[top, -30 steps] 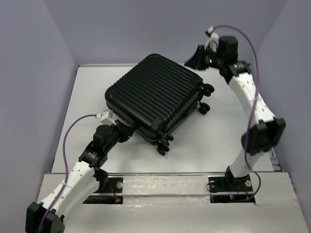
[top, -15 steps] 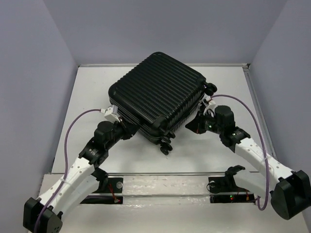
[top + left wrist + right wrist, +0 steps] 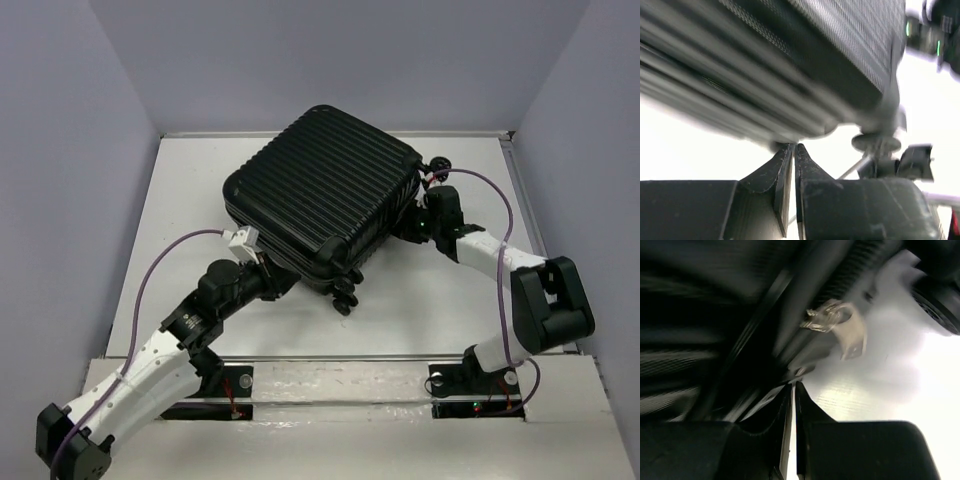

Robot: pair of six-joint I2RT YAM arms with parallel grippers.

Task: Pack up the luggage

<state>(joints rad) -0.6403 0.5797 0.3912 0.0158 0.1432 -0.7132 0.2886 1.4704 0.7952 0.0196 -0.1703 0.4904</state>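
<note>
The luggage (image 3: 320,190) is a black ribbed hard-shell suitcase lying closed and flat at an angle on the white table (image 3: 180,200), wheels (image 3: 345,295) toward the front right. My left gripper (image 3: 284,284) is shut, its tips against the suitcase's near-left lower edge; in the left wrist view the gripper (image 3: 794,146) touches the shell (image 3: 790,75) just above it. My right gripper (image 3: 414,226) is shut against the suitcase's right side; in the right wrist view the gripper (image 3: 793,385) sits at the seam, below a metal zipper pull (image 3: 832,317). Neither gripper visibly holds anything.
Purple walls enclose the table on the left, back and right. A suitcase wheel (image 3: 940,307) is close to my right gripper. A wheel (image 3: 875,142) stands right of my left gripper. The arm bases (image 3: 470,380) sit at the near edge.
My right arm swung down from behind the suitcase to its right side by the wheels. My left gripper slid right along the near edge. The suitcase shifted slightly.
</note>
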